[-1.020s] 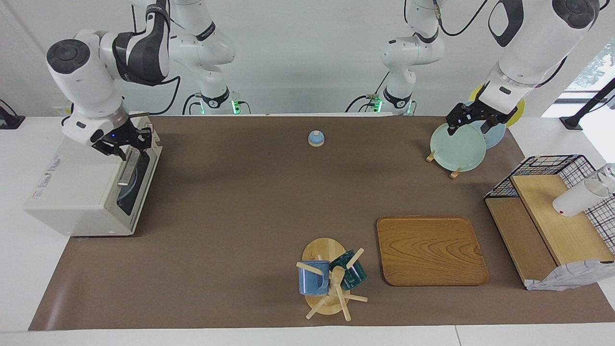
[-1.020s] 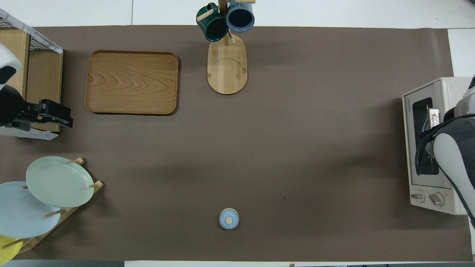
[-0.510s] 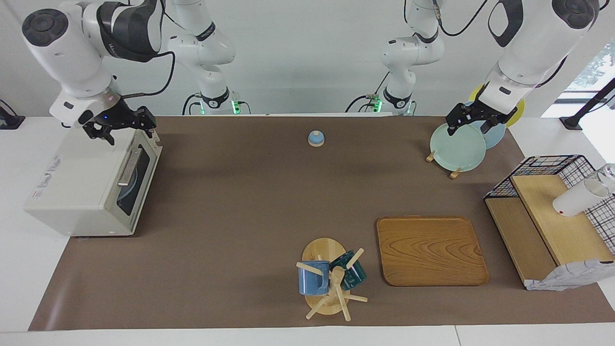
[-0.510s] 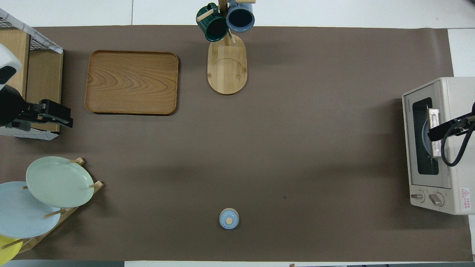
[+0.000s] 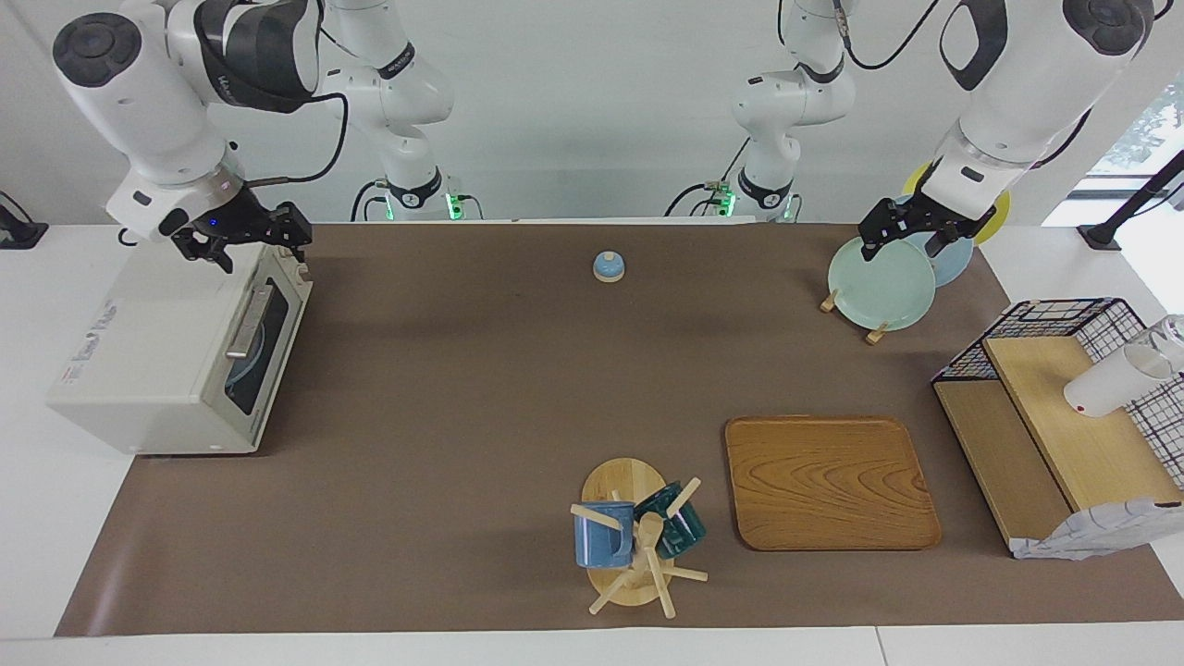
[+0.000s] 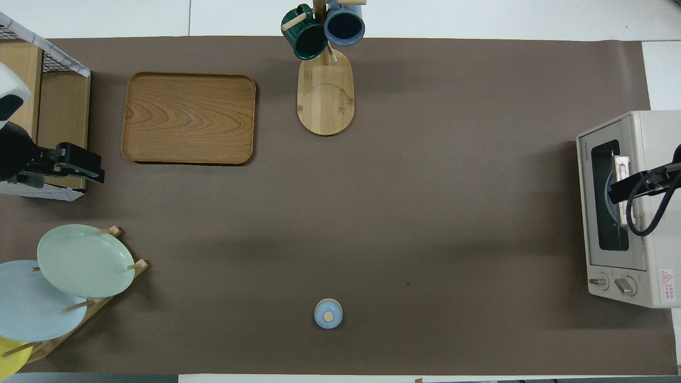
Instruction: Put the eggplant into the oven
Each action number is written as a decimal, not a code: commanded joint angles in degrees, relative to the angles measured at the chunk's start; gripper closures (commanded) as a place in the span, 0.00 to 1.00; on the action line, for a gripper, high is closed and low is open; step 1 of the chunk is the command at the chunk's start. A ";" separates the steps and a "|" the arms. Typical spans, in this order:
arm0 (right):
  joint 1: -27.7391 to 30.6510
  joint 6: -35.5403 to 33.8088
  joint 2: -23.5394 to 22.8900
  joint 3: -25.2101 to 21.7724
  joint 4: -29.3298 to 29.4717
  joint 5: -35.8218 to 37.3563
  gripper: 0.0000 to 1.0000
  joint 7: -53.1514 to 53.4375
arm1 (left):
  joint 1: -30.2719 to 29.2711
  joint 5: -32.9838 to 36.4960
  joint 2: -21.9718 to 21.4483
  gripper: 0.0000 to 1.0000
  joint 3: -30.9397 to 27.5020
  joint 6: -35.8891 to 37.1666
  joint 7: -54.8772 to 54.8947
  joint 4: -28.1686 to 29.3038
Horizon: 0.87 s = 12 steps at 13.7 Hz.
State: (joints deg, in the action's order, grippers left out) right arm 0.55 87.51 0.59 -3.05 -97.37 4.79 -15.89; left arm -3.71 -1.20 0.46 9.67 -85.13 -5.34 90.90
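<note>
The cream-white oven stands at the right arm's end of the table, its dark glass door shut and its metal bar handle free. It also shows in the overhead view. No eggplant shows in either view. A pale round shape is dimly visible through the glass. My right gripper hangs open and empty in the air over the oven's top front edge, and its tip shows in the overhead view. My left gripper waits open and empty near the plate rack.
A small blue lid lies mid-table near the robots. A rack of plates, a wire shelf with a white cup, a wooden tray and a mug tree stand toward the left arm's end.
My right gripper has risen from the oven's door handle to above the oven's top edge. The left arm has not moved.
</note>
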 commanded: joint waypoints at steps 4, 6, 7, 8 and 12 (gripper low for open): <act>-0.38 -0.59 -0.32 -0.47 1.66 -1.53 0.00 3.66 | -0.51 0.58 -0.99 0.00 0.17 -0.48 0.07 0.77; -0.29 -0.24 -0.76 -0.47 3.24 -1.53 0.00 4.64 | -0.51 0.58 -0.99 0.00 0.17 -0.48 0.07 0.77; -0.28 -0.15 -0.94 -0.47 3.59 -1.62 0.00 4.64 | -0.51 0.58 -0.99 0.00 0.26 -0.48 0.07 0.77; -0.28 -0.15 -1.29 -0.47 4.12 -1.62 0.00 4.64 | -0.51 0.58 -0.99 0.00 0.17 -0.39 0.07 0.77; -0.02 -0.23 -1.91 -0.47 5.61 -2.14 0.00 5.69 | -0.51 0.58 -0.99 0.00 0.17 -0.48 0.07 0.77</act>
State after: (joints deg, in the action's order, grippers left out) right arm -0.28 87.59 -0.07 -3.63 -93.83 4.75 -11.26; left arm -3.71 -1.20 0.46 9.67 -85.13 -5.34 90.90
